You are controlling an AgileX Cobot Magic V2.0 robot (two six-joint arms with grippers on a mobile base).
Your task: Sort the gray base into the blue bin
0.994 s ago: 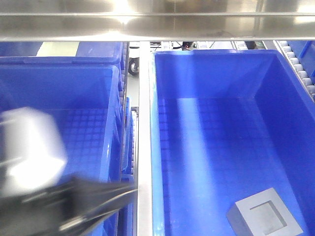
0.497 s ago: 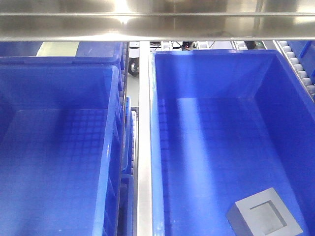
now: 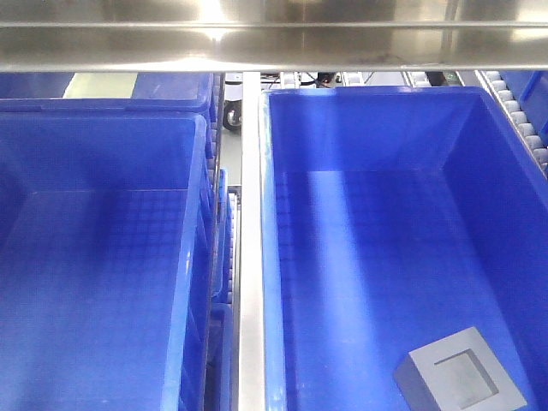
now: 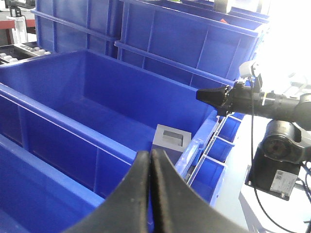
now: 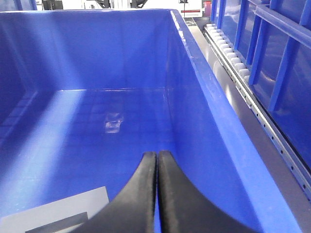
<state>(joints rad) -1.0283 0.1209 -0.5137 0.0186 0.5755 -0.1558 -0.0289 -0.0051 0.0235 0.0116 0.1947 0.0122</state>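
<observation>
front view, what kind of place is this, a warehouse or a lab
Most likely a warehouse or factory-style sorting station. Large blue bins sit side by side between metal rails, and a roller conveyor track runs beside them. A gray base lies in one bin, and more crates are stacked behind.

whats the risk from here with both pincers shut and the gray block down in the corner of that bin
The gray base lies low in the blue bin, close to its near wall, so regrasping risks hitting the rim. The right pincer is held shut at the bin's near end and must open first. The left pincer is shut near the bin's edge.
</observation>
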